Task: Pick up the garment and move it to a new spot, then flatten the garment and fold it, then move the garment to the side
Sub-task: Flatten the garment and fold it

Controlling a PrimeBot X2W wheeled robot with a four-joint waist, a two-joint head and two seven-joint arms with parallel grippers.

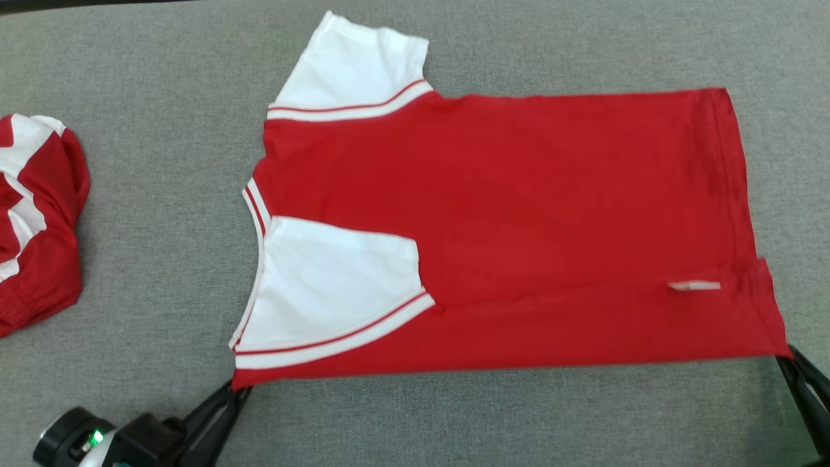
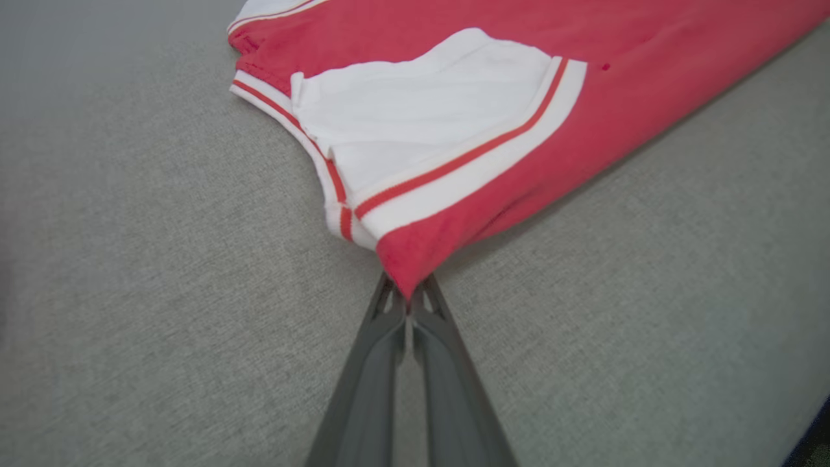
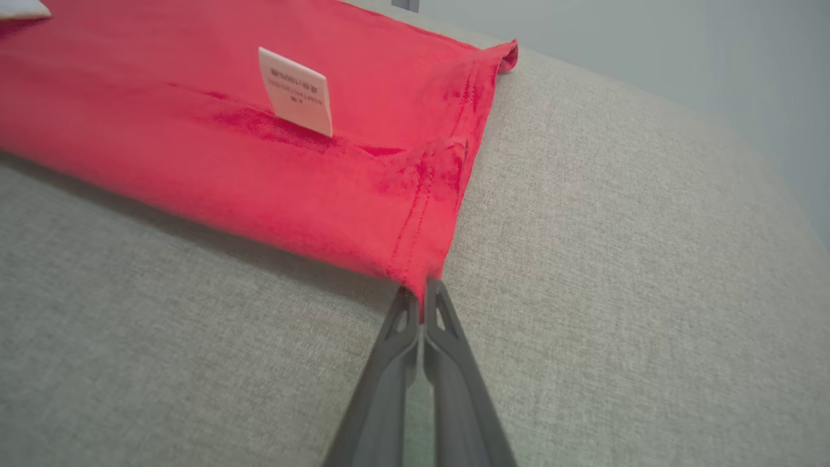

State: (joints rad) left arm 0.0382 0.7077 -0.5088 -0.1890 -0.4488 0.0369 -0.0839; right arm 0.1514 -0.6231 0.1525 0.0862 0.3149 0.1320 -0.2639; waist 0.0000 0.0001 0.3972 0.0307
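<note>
We hold the red garment [image 1: 519, 214] spread flat on the grey table [image 1: 149, 279], our left tool [image 1: 237, 387] pinching its near shoulder corner, our right tool [image 1: 786, 354] pinching its near hem corner

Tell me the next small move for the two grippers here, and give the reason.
The left gripper is shut on the red shirt's collar-end corner, the right gripper on its hem corner, and it lies flat on the grey surface. So probably lay both corners down and open the grippers.
</note>
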